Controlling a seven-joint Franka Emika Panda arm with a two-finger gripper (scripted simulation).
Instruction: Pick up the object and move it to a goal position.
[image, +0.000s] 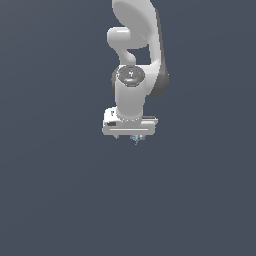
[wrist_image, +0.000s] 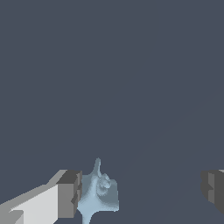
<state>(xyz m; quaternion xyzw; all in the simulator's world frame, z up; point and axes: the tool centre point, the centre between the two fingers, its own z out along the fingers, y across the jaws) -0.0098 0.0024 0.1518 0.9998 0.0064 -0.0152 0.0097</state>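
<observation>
Beside one finger (wrist_image: 69, 194) of the spread hand (wrist_image: 142, 190), the object (wrist_image: 99, 192) seemingly stands upright.

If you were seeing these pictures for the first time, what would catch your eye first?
The white Panda arm stands out, reaching down the middle of the exterior view against a plain dark grey-blue ground. Next comes the tiny pale-blue object, which in the wrist view sits right beside one dark fingertip. The other fingertip stands far off, so the gripper is wide open.
</observation>
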